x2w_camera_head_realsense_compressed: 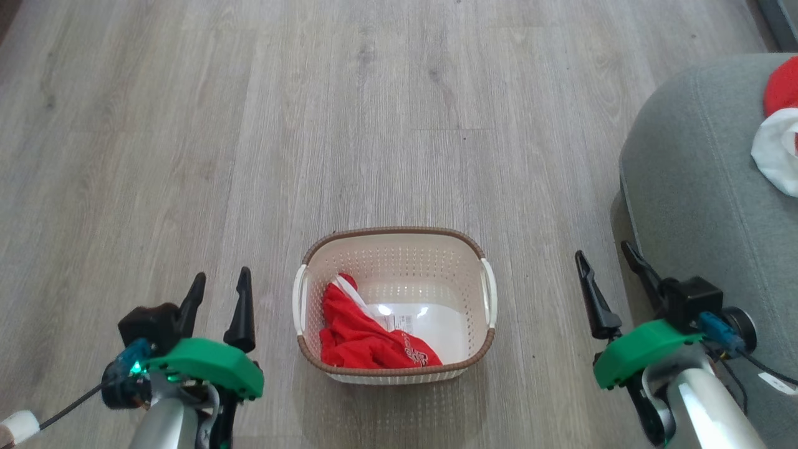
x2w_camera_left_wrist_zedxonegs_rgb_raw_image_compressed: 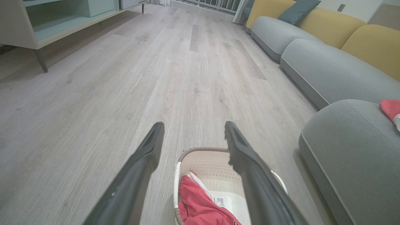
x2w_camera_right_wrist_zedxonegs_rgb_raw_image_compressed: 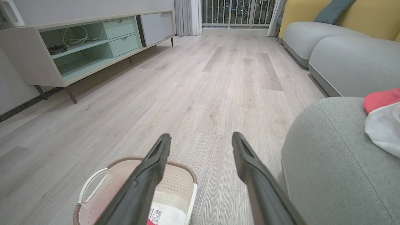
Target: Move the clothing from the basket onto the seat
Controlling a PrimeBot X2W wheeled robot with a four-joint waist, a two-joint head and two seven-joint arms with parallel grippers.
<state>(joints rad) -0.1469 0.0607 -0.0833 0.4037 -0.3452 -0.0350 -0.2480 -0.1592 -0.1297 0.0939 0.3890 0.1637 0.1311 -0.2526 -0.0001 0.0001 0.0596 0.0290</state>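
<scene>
The cream basket [x2w_camera_head_realsense_compressed: 464,271] stands on the floor in the head view's lower middle, with a red garment [x2w_camera_head_realsense_compressed: 358,337] bunched in its left half and a label on its bare bottom. The same basket [x2w_camera_left_wrist_zedxonegs_rgb_raw_image_compressed: 215,162] and red garment [x2w_camera_left_wrist_zedxonegs_rgb_raw_image_compressed: 197,203] lie below my left fingers. On the grey-green seat [x2w_camera_head_realsense_compressed: 692,181] at right lies a red and white garment [x2w_camera_head_realsense_compressed: 779,134], also visible as cloth [x2w_camera_right_wrist_zedxonegs_rgb_raw_image_compressed: 382,122] on the seat [x2w_camera_right_wrist_zedxonegs_rgb_raw_image_compressed: 328,162]. My left gripper [x2w_camera_head_realsense_compressed: 221,284] hangs open left of the basket. My right gripper [x2w_camera_head_realsense_compressed: 606,255] is open between basket and seat.
Pale wood floor spreads all around. A long low cabinet [x2w_camera_right_wrist_zedxonegs_rgb_raw_image_compressed: 78,47] with open shelves lines the far left wall. More grey sofa cushions [x2w_camera_left_wrist_zedxonegs_rgb_raw_image_compressed: 325,72] with yellow backs run along the right side.
</scene>
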